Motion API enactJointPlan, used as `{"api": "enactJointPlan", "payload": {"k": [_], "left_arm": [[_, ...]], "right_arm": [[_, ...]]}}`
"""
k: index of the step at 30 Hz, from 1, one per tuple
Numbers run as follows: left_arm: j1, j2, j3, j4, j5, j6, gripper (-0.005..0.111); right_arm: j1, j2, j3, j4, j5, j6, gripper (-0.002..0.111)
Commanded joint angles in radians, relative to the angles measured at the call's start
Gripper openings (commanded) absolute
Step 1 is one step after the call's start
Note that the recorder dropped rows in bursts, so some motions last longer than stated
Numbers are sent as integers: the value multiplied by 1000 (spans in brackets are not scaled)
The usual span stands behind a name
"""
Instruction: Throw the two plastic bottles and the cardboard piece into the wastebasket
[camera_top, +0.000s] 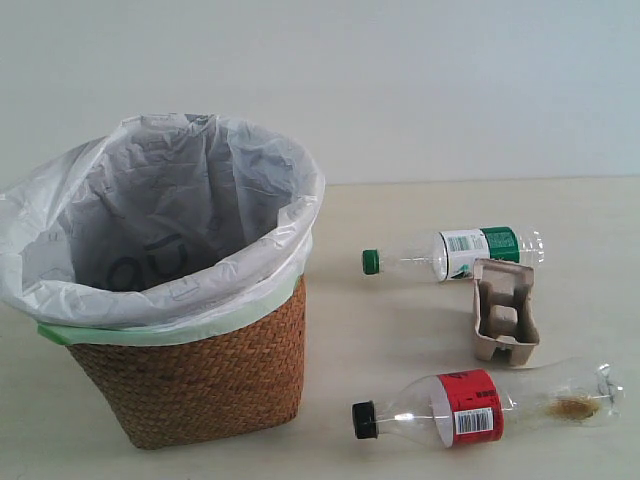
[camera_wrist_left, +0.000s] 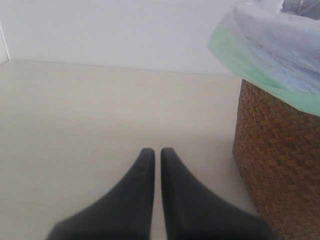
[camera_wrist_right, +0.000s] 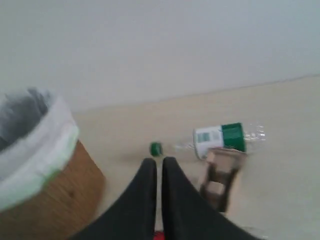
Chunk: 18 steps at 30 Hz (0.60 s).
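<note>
Up close, the left gripper (camera_wrist_left: 157, 150) has its jaws drawn to a thin slit with nothing between them, well above bare table (camera_wrist_left: 75, 125). Just beside it, a little ahead and to one side, stands the basket (camera_wrist_left: 280, 165), its wicker wall upright and the bag (camera_wrist_left: 260, 55) folded over the rim, pale green at the edge. The right gripper (camera_wrist_right: 159, 160) is pinched just as narrow and empty; a sliver of red shows right under it, too small to name. Ahead of its tips and slightly aside lies the cardboard (camera_wrist_right: 220, 180), blurred, and just beyond that the green-cap bottle (camera_wrist_right: 220, 137) on its side, touching the cardboard or very nearly, cap toward the basket. The basket rises near this gripper on its other side. The red-label bottle (camera_top: 480, 405) lies on its side apart from the cardboard, black cap toward the basket; neither gripper touches any of the three
</note>
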Motion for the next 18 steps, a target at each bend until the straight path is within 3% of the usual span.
{"api": "enactJointPlan", "payload": {"k": [1, 4, 8, 15, 18], "left_arm": [[-8, -3, 4, 6, 0, -7, 4], [-8, -3, 4, 6, 0, -7, 4], [-8, -3, 4, 6, 0, -7, 4], [-8, -3, 4, 6, 0, -7, 4], [-8, -3, 4, 6, 0, -7, 4]], "right_arm": [[-3, 331, -346, -307, 474, -226, 0], [-3, 553, -554, -335, 789, -547, 0], [-3, 770, -604, -277, 789, -921, 0], [-3, 956, -588, -173, 789, -991, 0], [-3, 996, -578, -160, 789, -991, 7]]}}
